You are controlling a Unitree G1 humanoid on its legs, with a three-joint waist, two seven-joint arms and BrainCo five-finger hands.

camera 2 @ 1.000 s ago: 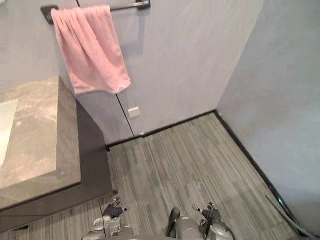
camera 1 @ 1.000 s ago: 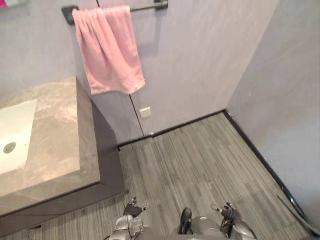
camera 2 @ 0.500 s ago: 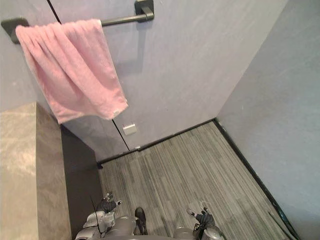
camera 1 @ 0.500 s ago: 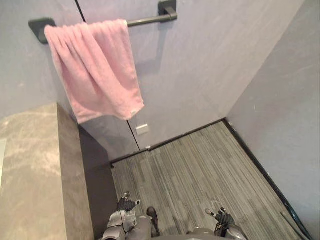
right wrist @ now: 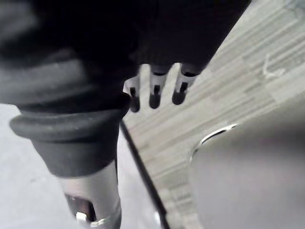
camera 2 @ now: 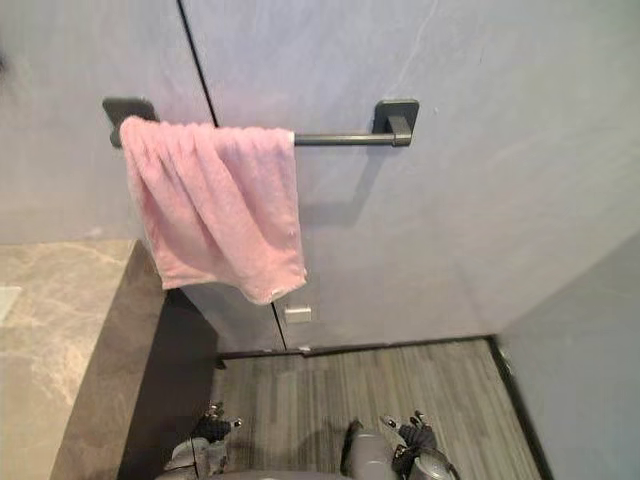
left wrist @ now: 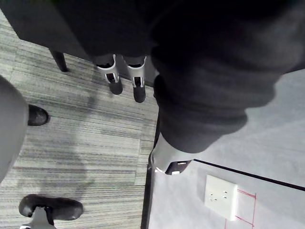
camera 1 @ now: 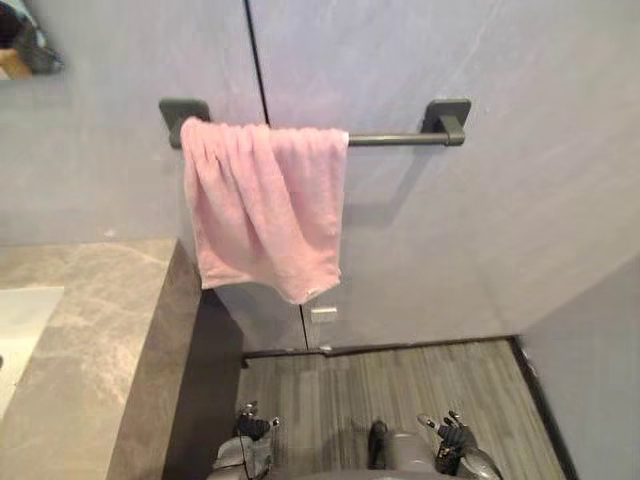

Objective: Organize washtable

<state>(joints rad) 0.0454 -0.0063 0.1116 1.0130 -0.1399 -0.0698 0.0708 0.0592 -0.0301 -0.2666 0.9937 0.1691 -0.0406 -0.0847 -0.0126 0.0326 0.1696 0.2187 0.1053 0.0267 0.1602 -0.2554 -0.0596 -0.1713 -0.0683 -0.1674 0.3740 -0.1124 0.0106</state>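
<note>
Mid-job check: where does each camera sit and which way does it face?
Left eye view: on the head, facing the wall with the pink towel on its bar, washtable at left; left hand and right hand at the bottom edge.
Right eye view: beside it, same scene, same hands.
Left wrist view: left wrist, looking down past straight fingers at floor and wall socket.
Right wrist view: right wrist, down past straight fingers at floor.
Shared: eyes, the towel; wrists, the floor.
</note>
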